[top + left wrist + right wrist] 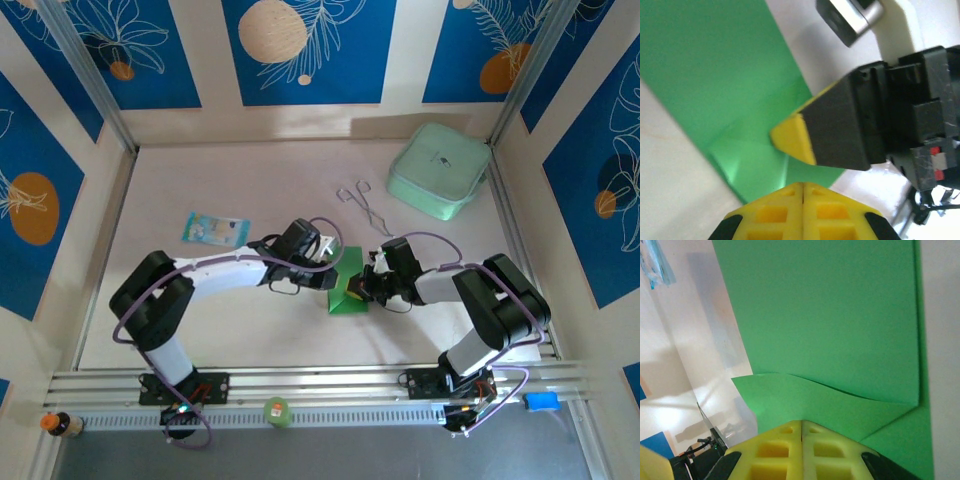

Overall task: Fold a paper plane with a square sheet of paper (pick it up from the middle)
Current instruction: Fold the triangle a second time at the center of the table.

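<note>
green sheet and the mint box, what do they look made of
Green sheet: thin paper with a smooth finish, going by the sharp crease and the lifted, curling flap. Mint box: probably moulded plastic, smooth with rounded corners, but too small to be sure.

The left arm (220,268) and right arm (440,288) were white and black. Purple cables (432,236) looped behind the left pincer (802,186) and right pincer (801,424). Their fingers (785,215) were yellow with square holes and black edges.

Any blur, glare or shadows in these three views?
Top external: sharp, even light, soft arm shadows on the table. Left wrist: square sheet of paper blurry, pale sheen by its crease. Right wrist: paper crisper, right gripper's fingers soft.
</note>
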